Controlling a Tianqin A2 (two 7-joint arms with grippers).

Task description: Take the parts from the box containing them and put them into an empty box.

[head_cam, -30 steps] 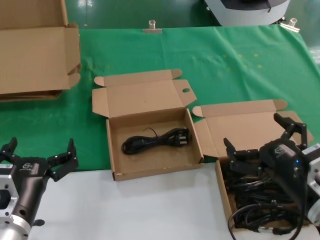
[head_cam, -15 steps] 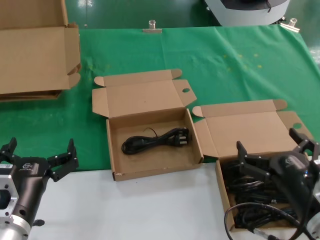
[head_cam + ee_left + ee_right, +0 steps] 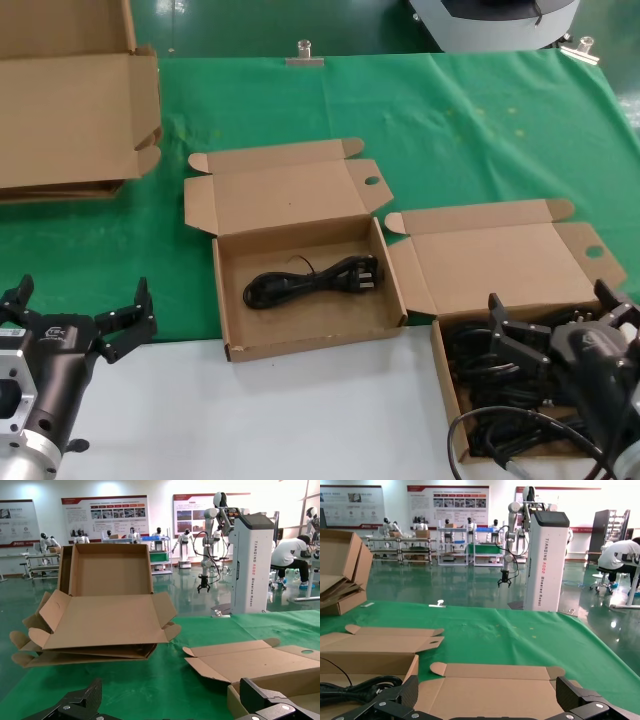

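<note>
The box with the parts (image 3: 500, 265) stands open at the near right, plain lid back, with a pile of black power cords (image 3: 490, 375) in it. My right gripper (image 3: 553, 305) is open, low over that pile, holding nothing. Its wrist view shows the open gripper (image 3: 487, 700) before the plain lid (image 3: 490, 687). The speck-lidded box (image 3: 320, 315) stands open in the middle with one black cord (image 3: 310, 280) lying in it; that cord also shows in the right wrist view (image 3: 355, 687). My left gripper (image 3: 82, 290) is open and parked at the near left.
Stacked open cardboard boxes (image 3: 70, 110) lie at the back left and show in the left wrist view (image 3: 100, 615). Green cloth (image 3: 470, 130) covers the far table; a white surface (image 3: 300, 420) runs along the front. A metal clip (image 3: 304, 55) sits at the back edge.
My right gripper has moved down and towards me, lower over the cords in the right box, still open. The left arm and the boxes have not moved.
</note>
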